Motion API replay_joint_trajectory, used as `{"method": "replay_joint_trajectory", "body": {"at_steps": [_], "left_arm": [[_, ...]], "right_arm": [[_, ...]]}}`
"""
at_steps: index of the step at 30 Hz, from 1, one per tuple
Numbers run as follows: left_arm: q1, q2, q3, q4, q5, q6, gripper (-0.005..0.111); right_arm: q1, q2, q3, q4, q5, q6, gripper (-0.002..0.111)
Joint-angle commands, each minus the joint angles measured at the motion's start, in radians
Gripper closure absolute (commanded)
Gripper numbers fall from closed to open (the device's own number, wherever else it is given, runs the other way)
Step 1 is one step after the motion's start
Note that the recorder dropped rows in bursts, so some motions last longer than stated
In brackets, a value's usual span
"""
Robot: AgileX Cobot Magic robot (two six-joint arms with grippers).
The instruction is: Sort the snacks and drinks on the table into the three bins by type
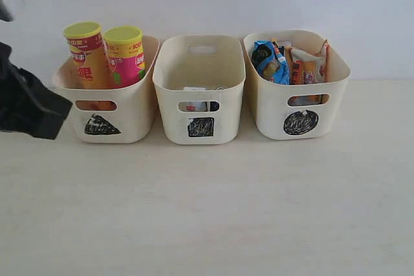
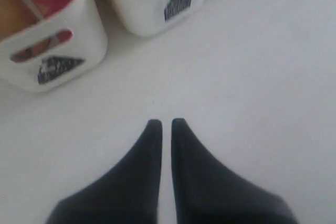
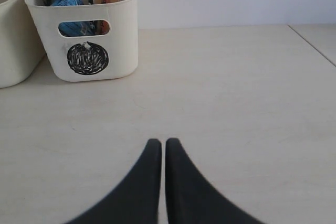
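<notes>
Three cream bins stand in a row at the back of the table. The left bin (image 1: 132,114) holds two upright chip tubes, a yellow-orange one (image 1: 87,56) and a pink one (image 1: 126,56). In the middle bin (image 1: 202,105) the drink cartons (image 1: 197,106) show through the handle slot and just over the front rim. A blue bag (image 1: 270,61) and an orange bag (image 1: 307,66) fill the right bin (image 1: 301,105). My left gripper (image 2: 164,124) is shut and empty above bare table in front of the left and middle bins. My right gripper (image 3: 159,143) is shut and empty, well in front of the right bin (image 3: 118,35).
The black left arm (image 1: 26,101) juts in at the exterior view's left edge, beside the left bin. Each bin front carries a black scribble: triangle (image 1: 101,125), square (image 1: 201,127), circle (image 1: 300,122). A pale wall stands close behind the bins.
</notes>
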Motion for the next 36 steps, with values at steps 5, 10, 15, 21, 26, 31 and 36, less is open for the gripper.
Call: {"method": "replay_joint_trajectory", "body": {"at_steps": [5, 10, 15, 21, 26, 31, 36], "left_arm": [[0.032, -0.251, 0.257, 0.007, -0.386, -0.012, 0.103], [0.125, -0.378, 0.413, -0.018, -0.519, -0.012, 0.103], [0.196, -0.492, 0.539, -0.023, -0.583, -0.012, 0.103], [0.261, -0.631, 0.654, -0.026, -0.608, -0.058, 0.103], [0.327, -0.749, 0.746, -0.026, -0.668, -0.091, 0.103], [0.373, -0.853, 0.812, -0.026, -0.668, -0.091, 0.103], [0.377, -0.873, 0.841, -0.026, -0.670, -0.057, 0.103]], "right_arm": [[-0.003, -0.005, 0.000, -0.009, -0.008, 0.000, 0.108], [-0.003, -0.005, 0.000, -0.009, -0.008, 0.000, 0.108], [-0.003, -0.005, 0.000, -0.009, -0.008, 0.000, 0.108], [-0.003, -0.005, 0.000, -0.009, -0.008, 0.000, 0.108], [-0.003, -0.005, 0.000, -0.009, -0.008, 0.000, 0.108], [-0.003, -0.005, 0.000, -0.009, -0.008, 0.000, 0.108], [-0.003, -0.005, 0.000, -0.009, -0.008, 0.000, 0.108]]}}
